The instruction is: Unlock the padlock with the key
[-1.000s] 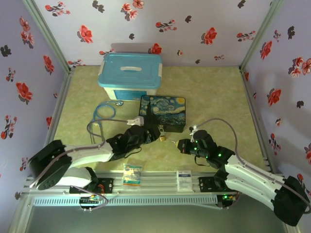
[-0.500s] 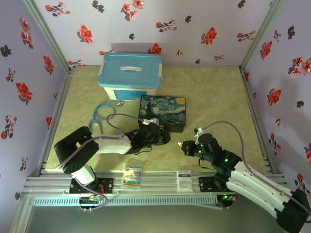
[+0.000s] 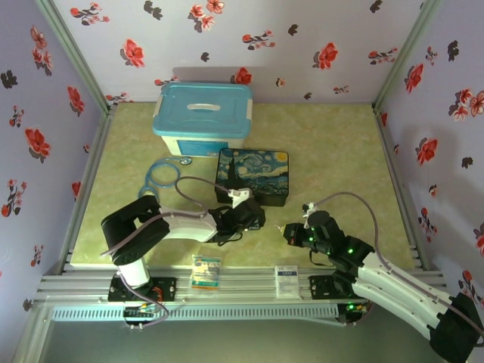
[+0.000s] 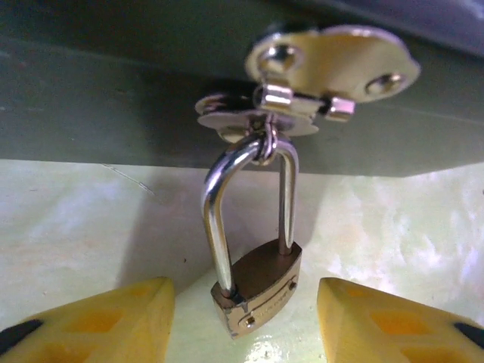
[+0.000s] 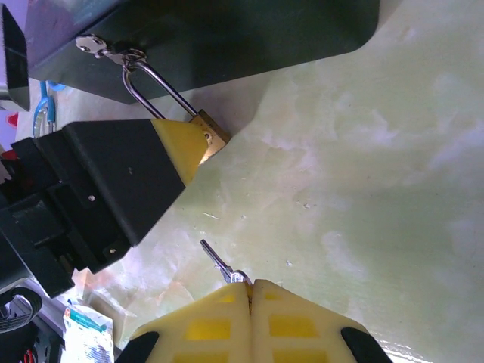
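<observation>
Left arm folded tight, elbow out to the left, forearm lying low along the table [image 3: 340,144] and running right to the front edge of the painted box [image 3: 253,168]. Left gripper [image 3: 253,215] points at the box front, jaws spread, one yellow finger [image 4: 98,318] on each side of the padlock [image 4: 257,291] and not touching it in the left wrist view. Padlock hangs by its shackle [image 4: 219,219] from the silvery hasp [image 4: 325,68] on the box front, body tilted, bottom near or on the table, can't tell which. Right arm reaches in from the lower right, forearm angled up-left, right gripper [image 5: 251,287] low over the table, right of the padlock. Its fingers are pressed together, pinching the key [image 5: 218,262] by the head, blade sticking out past the tips toward the left gripper. Key tip and padlock apart, bare table between them. In the right wrist view one left finger covers part of the padlock's body. Box front edge sits right behind the padlock, so room there is tight; right half of the table is bare up to the floral wall [image 3: 439,113]. Blue-lid bin [image 3: 203,113] stands behind the box, blue loop [image 3: 162,172] left of the box, small packet [image 3: 206,271] on the near rail
</observation>
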Controlling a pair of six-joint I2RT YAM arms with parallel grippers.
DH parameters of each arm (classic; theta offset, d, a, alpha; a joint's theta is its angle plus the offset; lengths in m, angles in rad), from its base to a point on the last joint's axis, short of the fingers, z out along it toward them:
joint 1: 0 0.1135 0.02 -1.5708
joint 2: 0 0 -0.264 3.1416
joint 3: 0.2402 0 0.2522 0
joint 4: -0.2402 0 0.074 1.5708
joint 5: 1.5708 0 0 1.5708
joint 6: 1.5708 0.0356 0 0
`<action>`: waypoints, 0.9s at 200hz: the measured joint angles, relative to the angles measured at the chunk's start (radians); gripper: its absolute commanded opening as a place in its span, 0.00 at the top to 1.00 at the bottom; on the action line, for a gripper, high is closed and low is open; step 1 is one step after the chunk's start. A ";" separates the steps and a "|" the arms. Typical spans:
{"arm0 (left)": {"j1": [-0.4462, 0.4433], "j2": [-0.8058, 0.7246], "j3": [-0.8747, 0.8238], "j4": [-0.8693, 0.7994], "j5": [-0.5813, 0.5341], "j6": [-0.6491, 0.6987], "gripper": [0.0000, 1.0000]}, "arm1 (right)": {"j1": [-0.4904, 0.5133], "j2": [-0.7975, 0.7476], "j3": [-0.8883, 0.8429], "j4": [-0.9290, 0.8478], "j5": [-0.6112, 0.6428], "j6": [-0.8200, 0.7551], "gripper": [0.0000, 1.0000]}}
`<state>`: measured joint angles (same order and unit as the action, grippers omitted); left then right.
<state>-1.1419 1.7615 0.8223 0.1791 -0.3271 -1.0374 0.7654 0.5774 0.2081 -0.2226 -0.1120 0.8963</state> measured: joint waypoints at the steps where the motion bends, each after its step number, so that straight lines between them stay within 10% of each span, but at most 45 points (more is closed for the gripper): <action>1: 0.000 0.001 0.000 0.002 -0.002 -0.003 0.56 | 0.000 0.000 0.000 0.000 0.000 0.002 1.00; 180: -0.031 0.033 -0.192 0.544 -0.006 -0.298 0.97 | -0.048 0.123 -0.121 0.328 -0.126 0.293 1.00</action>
<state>-1.1732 1.7947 0.6304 0.7235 -0.3336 -1.3350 0.7174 0.7002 0.0868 0.1059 -0.2379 1.1889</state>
